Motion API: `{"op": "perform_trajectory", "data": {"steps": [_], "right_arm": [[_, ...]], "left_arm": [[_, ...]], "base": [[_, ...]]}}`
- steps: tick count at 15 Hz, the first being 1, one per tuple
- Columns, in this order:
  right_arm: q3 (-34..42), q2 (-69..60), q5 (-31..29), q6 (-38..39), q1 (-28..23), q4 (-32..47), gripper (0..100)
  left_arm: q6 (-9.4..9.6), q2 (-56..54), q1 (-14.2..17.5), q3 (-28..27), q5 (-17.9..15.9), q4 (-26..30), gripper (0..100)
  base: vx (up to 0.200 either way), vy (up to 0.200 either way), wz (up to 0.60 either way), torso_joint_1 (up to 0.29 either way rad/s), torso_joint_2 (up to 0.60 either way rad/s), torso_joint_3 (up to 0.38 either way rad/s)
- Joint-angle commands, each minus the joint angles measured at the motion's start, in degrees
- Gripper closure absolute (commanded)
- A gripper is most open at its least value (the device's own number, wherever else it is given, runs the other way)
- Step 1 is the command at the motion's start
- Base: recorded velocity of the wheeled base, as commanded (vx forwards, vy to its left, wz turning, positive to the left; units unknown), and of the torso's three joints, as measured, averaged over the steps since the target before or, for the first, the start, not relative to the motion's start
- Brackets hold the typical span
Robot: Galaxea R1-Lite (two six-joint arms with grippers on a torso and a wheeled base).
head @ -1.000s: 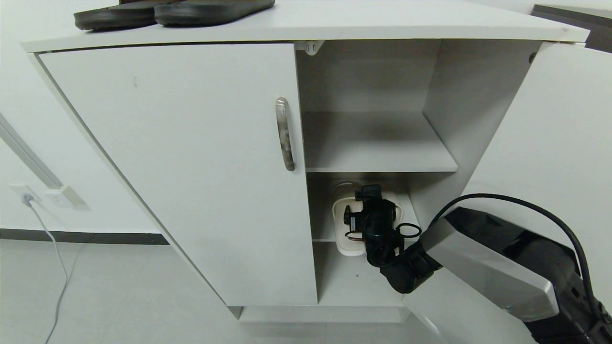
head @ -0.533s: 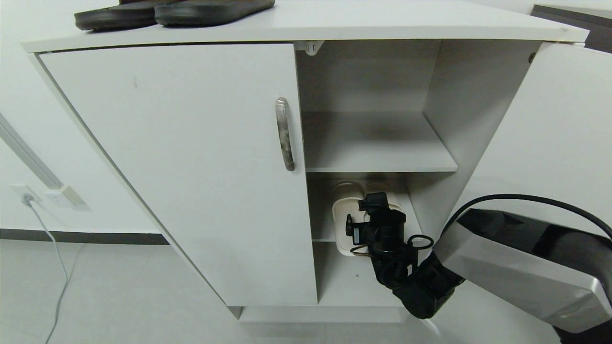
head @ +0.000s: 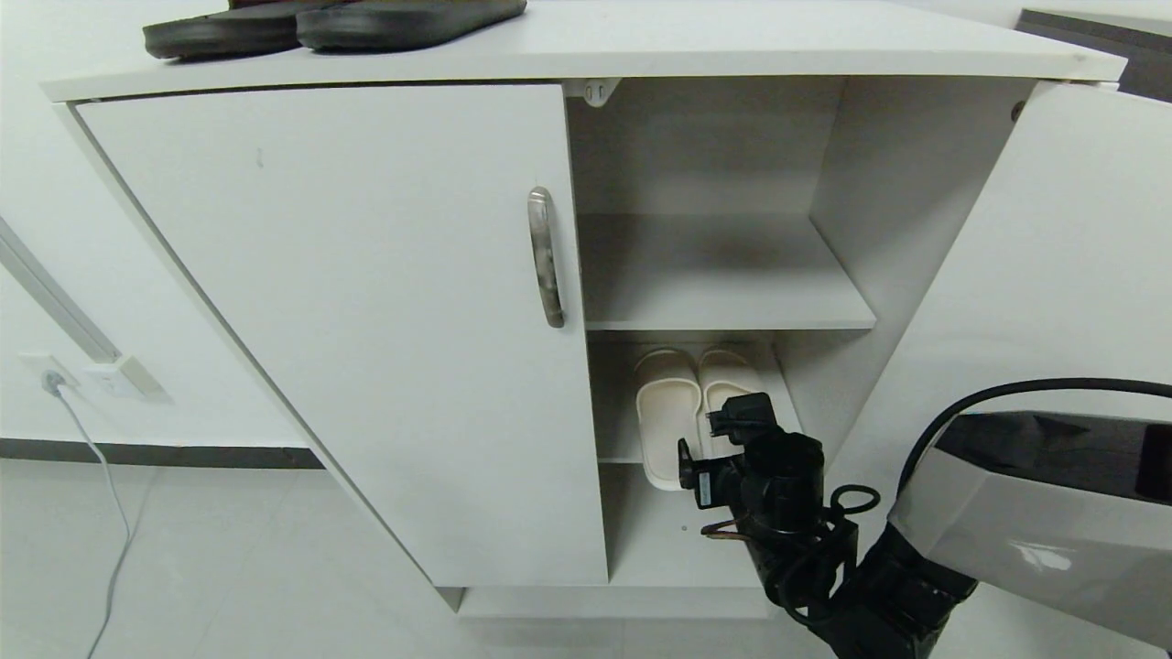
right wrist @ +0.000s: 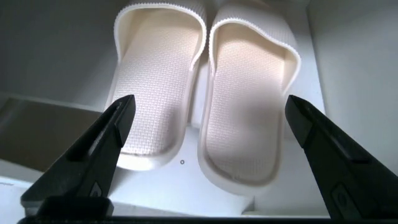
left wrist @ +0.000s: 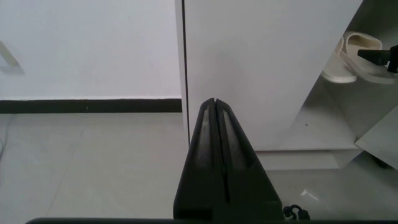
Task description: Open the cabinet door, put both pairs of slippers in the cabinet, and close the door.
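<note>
A pair of white slippers [head: 682, 403] [right wrist: 205, 106] lies side by side on the cabinet's lower shelf [head: 618, 430], heels toward the front. My right gripper [head: 710, 439] [right wrist: 210, 104] hangs just in front of them, open and holding nothing, with its fingers [right wrist: 93, 155] spread wide. A pair of black slippers [head: 330, 23] rests on the cabinet top [head: 732, 41] at the left. My left gripper [left wrist: 214, 102] is shut and empty, low near the floor in front of the closed left door [left wrist: 261, 62]. The white slippers [left wrist: 354, 56] show past that door's edge.
The cabinet's right door [head: 1053, 256] stands swung open; the left door [head: 348, 320] with its metal handle [head: 545, 256] is closed. The upper shelf [head: 723, 275] is bare. A wall socket and cable [head: 55, 380] sit low on the left wall.
My right gripper has drawn back out of the lower compartment, toward the front and down. The white slippers it covered now lie in plain sight on the shelf.
</note>
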Motion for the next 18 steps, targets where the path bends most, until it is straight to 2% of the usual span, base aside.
{"op": "perform_trajectory", "data": {"steps": [1, 5, 10, 18], "right_arm": [[1.4, -1.0, 0.0, -0.1, 0.2, -0.7, 0], [2.8, -1.0, 0.0, -0.2, 0.8, -2.1, 0], [4.3, -1.0, -0.1, -0.5, 1.1, -3.8, 0], [5.3, -1.0, -0.1, -1.0, 1.1, -5.1, 0]], "left_arm": [[0.0, 0.1, 0.0, 0.0, 0.0, 0.0, 100], [0.0, 0.1, 0.0, 0.0, 0.0, 0.0, 100], [-0.09, 0.1, 0.0, 0.0, 0.0, 0.0, 100], [0.0, 0.1, 0.0, 0.0, 0.1, 0.0, 100]], "base": [[0.0, 0.0, 0.0, 0.0, 0.0, 0.0], [0.0, 0.0, 0.0, 0.0, 0.0, 0.0], [-0.2, 0.0, 0.0, 0.002, 0.0, 0.0], [0.0, 0.0, 0.0, 0.0, 0.0, 0.0]]}}
